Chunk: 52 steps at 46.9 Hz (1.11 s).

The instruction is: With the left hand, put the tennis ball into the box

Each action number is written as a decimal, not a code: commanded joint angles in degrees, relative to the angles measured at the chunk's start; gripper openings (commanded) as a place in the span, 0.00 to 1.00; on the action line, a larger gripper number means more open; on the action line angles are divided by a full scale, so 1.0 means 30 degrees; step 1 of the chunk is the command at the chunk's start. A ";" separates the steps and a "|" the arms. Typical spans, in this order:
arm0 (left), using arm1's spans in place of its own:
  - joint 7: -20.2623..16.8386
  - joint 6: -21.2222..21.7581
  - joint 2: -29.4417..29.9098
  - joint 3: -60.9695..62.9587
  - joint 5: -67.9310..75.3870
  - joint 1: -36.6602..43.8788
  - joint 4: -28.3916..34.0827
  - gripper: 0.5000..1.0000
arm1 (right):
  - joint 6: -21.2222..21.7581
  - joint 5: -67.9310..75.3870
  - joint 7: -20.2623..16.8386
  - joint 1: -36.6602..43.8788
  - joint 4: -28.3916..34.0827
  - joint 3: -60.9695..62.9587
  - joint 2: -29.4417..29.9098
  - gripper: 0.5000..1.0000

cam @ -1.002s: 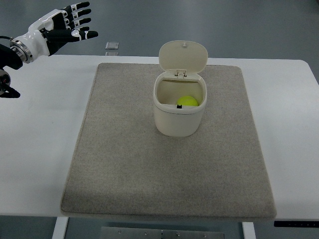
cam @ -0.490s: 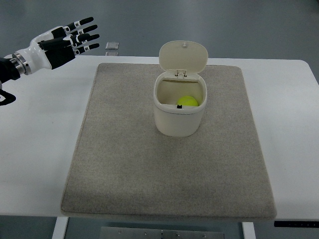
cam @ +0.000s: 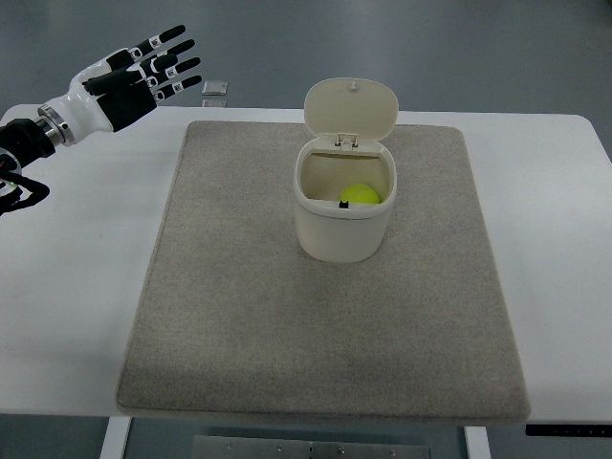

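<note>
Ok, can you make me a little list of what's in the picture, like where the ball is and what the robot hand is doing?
ball: tennis ball, yellow-green, inside the box
box: cream box, standing on the mat
lid: lid flipped open, standing up at the back
mat: grey mat on the white table
left robot hand: left robot hand, fingers spread, holding nothing, up at the far left, away from the box
right robot hand: not in view

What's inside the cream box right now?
A yellow-green tennis ball lies inside the open-lidded box, toward its right side. The near wall hides the ball's lower part and the box floor.
</note>
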 commanded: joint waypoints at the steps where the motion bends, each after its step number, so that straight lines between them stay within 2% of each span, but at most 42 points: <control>1: -0.0060 -0.0013 -0.0013 -0.0424 -0.0040 0.0123 0.0142 0.98 | -0.0001 0.0000 0.0015 0.0000 0.0000 0.0000 0.0000 0.81; 31: -0.0001 0.0104 -0.0072 -0.1568 -0.0069 0.0534 0.0875 0.98 | 0.0028 0.0058 0.0015 0.0000 0.0000 0.0087 0.0000 0.81; 52: 0.0028 0.0075 -0.0013 -0.1538 -0.0040 0.0563 0.0904 0.98 | 0.0058 0.0117 0.0015 -0.0087 0.0908 0.0117 0.0000 0.80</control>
